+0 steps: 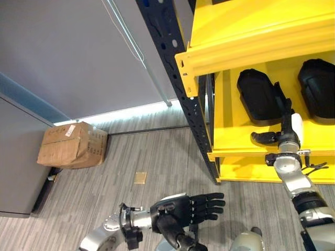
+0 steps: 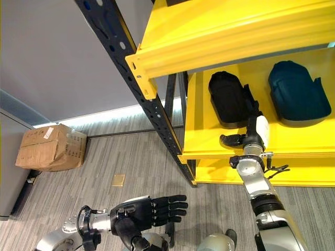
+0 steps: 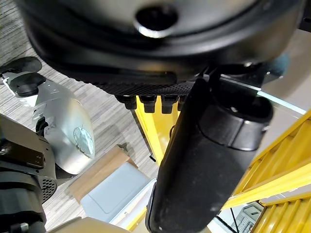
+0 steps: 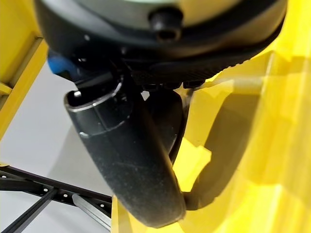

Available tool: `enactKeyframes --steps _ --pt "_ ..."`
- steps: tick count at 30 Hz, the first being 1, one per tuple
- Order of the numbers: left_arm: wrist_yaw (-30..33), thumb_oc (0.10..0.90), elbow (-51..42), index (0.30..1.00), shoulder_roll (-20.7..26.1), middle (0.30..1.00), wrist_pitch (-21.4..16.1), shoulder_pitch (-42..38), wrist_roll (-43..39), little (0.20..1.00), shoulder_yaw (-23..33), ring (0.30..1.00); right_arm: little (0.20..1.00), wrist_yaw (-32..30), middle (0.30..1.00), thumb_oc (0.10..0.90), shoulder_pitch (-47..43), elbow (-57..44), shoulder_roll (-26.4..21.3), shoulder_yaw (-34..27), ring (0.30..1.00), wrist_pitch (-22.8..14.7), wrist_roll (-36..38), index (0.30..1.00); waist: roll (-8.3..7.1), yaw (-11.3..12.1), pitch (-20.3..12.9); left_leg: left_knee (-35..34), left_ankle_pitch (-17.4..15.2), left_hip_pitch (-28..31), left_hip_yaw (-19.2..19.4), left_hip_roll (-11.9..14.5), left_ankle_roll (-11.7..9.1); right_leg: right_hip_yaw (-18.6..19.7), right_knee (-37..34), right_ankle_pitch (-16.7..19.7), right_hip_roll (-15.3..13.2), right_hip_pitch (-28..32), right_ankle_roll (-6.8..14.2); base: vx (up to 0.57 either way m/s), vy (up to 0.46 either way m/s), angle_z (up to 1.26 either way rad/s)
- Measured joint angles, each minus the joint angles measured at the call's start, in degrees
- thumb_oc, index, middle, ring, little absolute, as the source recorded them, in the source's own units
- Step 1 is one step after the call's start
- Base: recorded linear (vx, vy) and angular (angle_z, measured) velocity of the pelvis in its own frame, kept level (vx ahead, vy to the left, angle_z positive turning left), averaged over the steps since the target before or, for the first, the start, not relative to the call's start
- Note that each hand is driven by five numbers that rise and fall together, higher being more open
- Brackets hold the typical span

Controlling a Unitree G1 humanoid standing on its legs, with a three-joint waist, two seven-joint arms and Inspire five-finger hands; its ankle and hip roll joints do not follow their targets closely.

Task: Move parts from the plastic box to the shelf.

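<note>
**Right hand at the shelf, left hand idle low**

We see the yellow shelf point(image 1: 261, 31) on its dark blue upright point(image 1: 172, 63), standing on grey floor point(image 1: 157, 162). Two black parts lie on the lower level, well apart from each other: the left part point(image 1: 256, 97) and the right part point(image 1: 318, 90).

Our right arm reaches up from the lower right, its forearm nearly vertical in front of the shelf's edge. The right hand point(image 1: 285, 128) is at the near end of the left part, its thumb sticking out sideways toward our left. In the head views the fingers run up along the part's right side; in the wrist view a dark rounded shape lies past the hand against the yellow wall. We cannot tell whether the fingers grip the part or only touch it.

Our left arm is bent low, over the floor. The left hand point(image 1: 193, 209) is held flat, fingers straight and together pointing toward the shelf, holding nothing.

A cardboard box point(image 1: 70, 145) sits on the floor by the grey wall point(image 1: 78, 47), well apart from the shelf.
</note>
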Motion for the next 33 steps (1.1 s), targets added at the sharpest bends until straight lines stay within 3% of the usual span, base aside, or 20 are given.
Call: enactKeyframes --steps 11,14,22,29,33 --pt "0.1 0.9 0.0 1.0 0.0 1.0 0.0 -1.4 0.0 1.0 0.0 1.0 1.0 0.0 1.0 0.9 0.2 -2.0 1.9 1.7 1.0 0.0 0.6 1.0 -0.14 0.0 0.4 0.3 0.0 -0.1 -0.1 0.1 0.0 0.1 0.5 -0.1 0.0 -0.1 -0.1 0.0 0.0 0.0" --pt "0.8 0.9 0.0 1.0 -0.1 1.0 0.0 -1.4 -0.1 1.0 0.1 1.0 1.0 -0.1 1.0 0.9 2.2 -6.5 2.4 1.7 1.0 0.0 1.3 1.0 -0.3 0.0 0.5 0.6 0.0 -1.2 0.0 0.1 0.0 0.2 1.0 -0.2 0.0 -1.4 -0.2 0.0 0.0 0.0" --pt "1.1 0.9 0.3 1.0 -0.1 1.0 -0.1 -1.5 -0.1 1.0 0.1 1.0 1.0 -0.8 1.0 0.9 2.7 -8.2 4.1 2.1 1.0 -0.1 2.7 1.0 -1.31 0.0 1.3 0.6 0.0 -1.5 0.0 0.2 0.0 0.3 1.3 -0.3 0.1 -1.9 -0.3 0.0 -0.001 0.0" --pt "1.4 0.9 0.3 1.0 -0.1 1.0 -0.2 -1.8 -0.1 1.0 0.1 1.0 1.0 -3.8 1.0 0.9 2.6 -8.2 5.2 2.2 1.0 -0.1 2.6 1.0 -1.68 0.1 1.5 1.0 0.0 -2.0 -0.2 0.2 0.0 0.1 1.2 -0.3 0.1 -2.0 -0.3 0.0 -0.004 0.01" --pt "1.9 0.9 0.3 1.0 -0.1 1.0 -0.3 -1.8 -0.1 1.0 0.1 1.0 1.0 -8.5 1.0 0.9 2.6 -8.4 6.0 2.2 1.0 0.0 -0.9 1.0 -1.65 0.0 1.5 1.1 -0.1 -2.5 -0.1 0.2 0.1 0.2 1.3 -0.3 0.1 -2.6 -0.4 0.0 0.008 -0.01"
